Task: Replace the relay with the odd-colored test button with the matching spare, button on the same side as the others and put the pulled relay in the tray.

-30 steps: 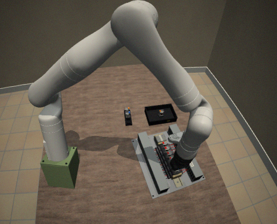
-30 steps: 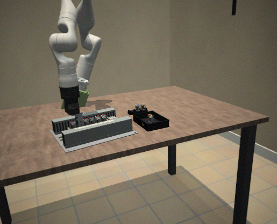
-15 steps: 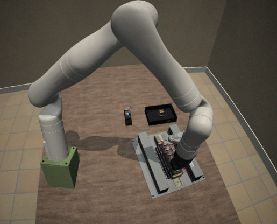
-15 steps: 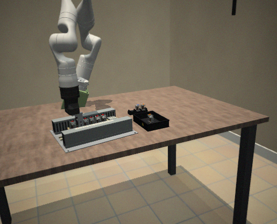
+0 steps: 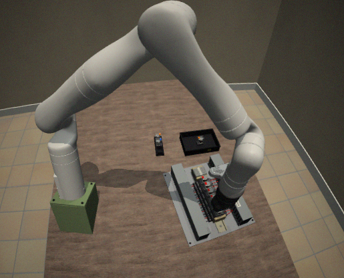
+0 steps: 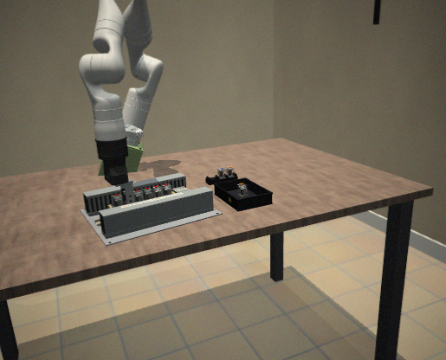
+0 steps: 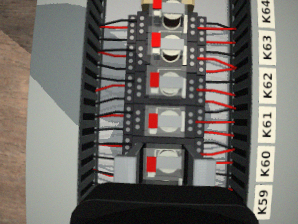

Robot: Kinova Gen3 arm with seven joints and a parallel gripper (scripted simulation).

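Note:
A grey panel [image 5: 191, 234] [image 6: 113, 238] carries a row of relays [image 5: 205, 187] [image 6: 152, 190] [image 7: 166, 83], all with red test buttons on the same side. My gripper [image 5: 220, 215] [image 6: 127, 190] [image 7: 162, 158] reaches straight down into the row's near end. It is shut on the red-button relay [image 7: 166, 161] at the K60 label. I cannot tell how deep that relay sits in its socket. The black tray [image 5: 187, 150] [image 6: 253, 201] holds one relay [image 5: 200, 140] [image 6: 242, 189] with an orange button.
A small black holder [image 5: 159, 150] [image 6: 210, 179] left of the tray carries relays [image 5: 158, 137] [image 6: 225, 171] with orange and blue buttons. Long grey wire ducts [image 5: 190, 204] [image 6: 156, 212] flank the row. The arm's green base [image 5: 75, 212] stands at the table's left.

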